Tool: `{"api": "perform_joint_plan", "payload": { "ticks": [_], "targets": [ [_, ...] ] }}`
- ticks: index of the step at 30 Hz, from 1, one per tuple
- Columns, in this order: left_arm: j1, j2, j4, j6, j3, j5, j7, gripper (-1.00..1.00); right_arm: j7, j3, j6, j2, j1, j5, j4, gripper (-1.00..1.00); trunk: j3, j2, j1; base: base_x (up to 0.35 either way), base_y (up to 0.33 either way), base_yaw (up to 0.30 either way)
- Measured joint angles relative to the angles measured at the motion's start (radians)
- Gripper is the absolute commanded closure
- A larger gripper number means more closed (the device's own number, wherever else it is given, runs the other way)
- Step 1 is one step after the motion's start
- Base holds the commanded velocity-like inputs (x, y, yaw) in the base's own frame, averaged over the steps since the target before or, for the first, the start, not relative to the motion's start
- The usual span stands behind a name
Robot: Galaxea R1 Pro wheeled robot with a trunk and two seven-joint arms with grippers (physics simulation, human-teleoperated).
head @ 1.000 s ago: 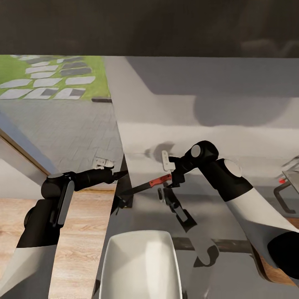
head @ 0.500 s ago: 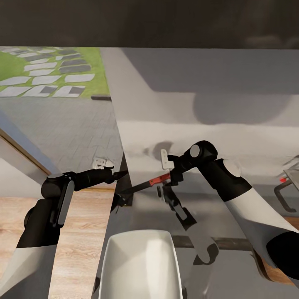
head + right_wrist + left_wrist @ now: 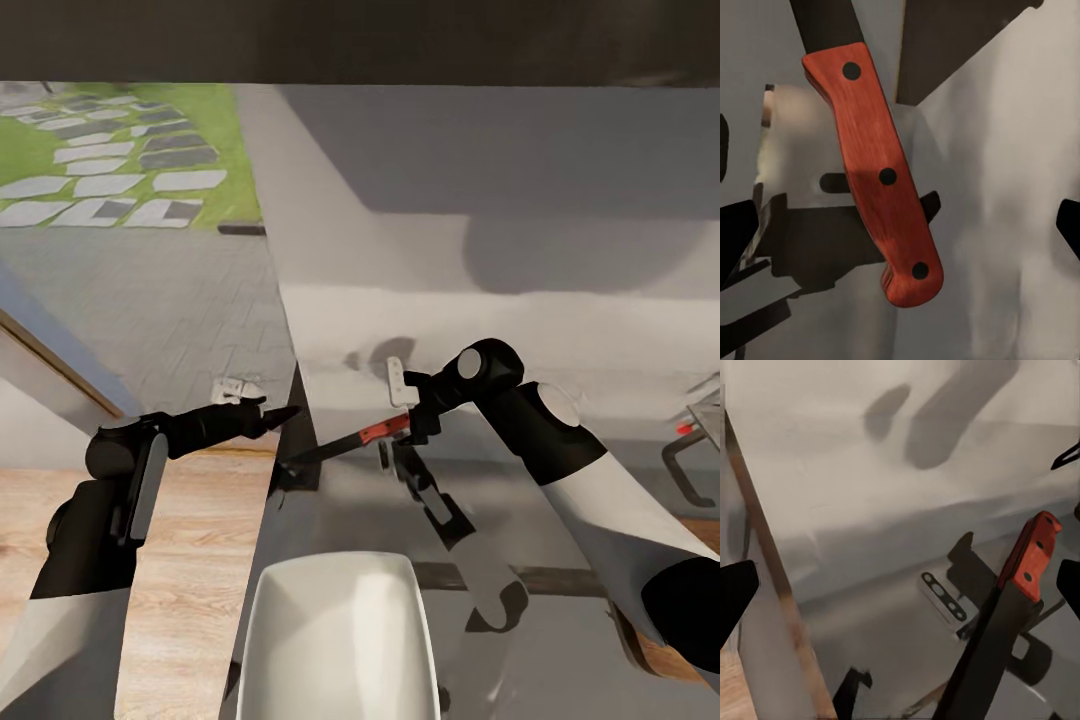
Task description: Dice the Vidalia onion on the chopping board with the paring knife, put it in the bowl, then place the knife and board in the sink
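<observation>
Right now your right gripper (image 3: 412, 432) holds the orange-red handle of the slim dark-bladed paring knife (image 3: 345, 446), mid-frame, blade pointing toward your left gripper (image 3: 285, 414).

countertop (image 3: 560, 640): grey, glossy | on it: bowl (image 3: 340, 640)

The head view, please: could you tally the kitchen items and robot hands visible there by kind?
Knives: 1, the knife.
Bowls: 1, the white bowl.
Taps: 1, the tap, partly cut off at the edge.
Robot hands: 2, the left hand and the right hand.
Chopping boards: 1, the wooden chopping board, partly hidden under the right arm.
Total: 6.
</observation>
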Motion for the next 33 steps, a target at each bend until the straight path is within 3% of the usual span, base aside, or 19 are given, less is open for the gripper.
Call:
{"api": "perform_joint_plan", "payload": {
  "ticks": [3, 8, 9, 10, 18, 23, 33],
  "targets": [
    [0.0, 0.004, -0.001, 0.0, 0.031, 0.0, -0.053, -1.0, 0.001, 0.0, 0.0, 0.0, 0.0, 0.0, 0.0, -1.0, -0.002, 0.0, 0.0, 0.0, 0.0, 0.0],
    [0.0, 0.027, -0.028, 0.0, 0.087, 0.0, -0.207, -1.0, 0.0, 0.0, 0.0, 0.0, 0.0, -0.001, 0.001, -1.0, -0.003, 0.0, 0.0, 0.0, 0.0, 0.0],
    [0.0, 0.076, -0.04, 0.021, 0.118, 0.0, -0.33, -1.0, 0.001, 0.0, 0.0, 0.0, 0.0, 0.0, 0.001, -1.0, -0.003, 0.0, 0.0, 0.0, 0.0, 0.0],
    [0.0, 0.093, -0.041, 0.033, 0.131, 0.0, -0.361, -1.0, 0.001, 0.0, 0.0, 0.0, 0.0, -0.001, 0.0, -1.0, -0.003, 0.0, 0.0, 0.0, 0.0, 0.0],
    [0.0, 0.164, -0.043, 0.065, 0.249, 0.0, -0.438, -1.0, 0.0, -0.001, 0.0, 0.0, 0.0, -0.001, 0.0, -1.0, -0.004, 0.0, 0.0, 0.0, 0.0, 0.0],
    [0.001, 0.197, -0.041, 0.066, 0.264, 0.0, -0.506, -1.0, 0.0, -0.001, 0.0, 0.0, 0.0, -0.001, 0.0, -1.0, -0.009, 0.0, 0.0, 0.0, 0.0, 0.0],
    [0.0, 0.2, -0.041, 0.064, 0.264, 0.0, -0.533, -1.0, 0.0, 0.0, 0.0, 0.0, 0.0, 0.0, 0.001, -1.0, -0.022, 0.0, 0.0, 0.0, 0.0, 0.0]
  ]
}}
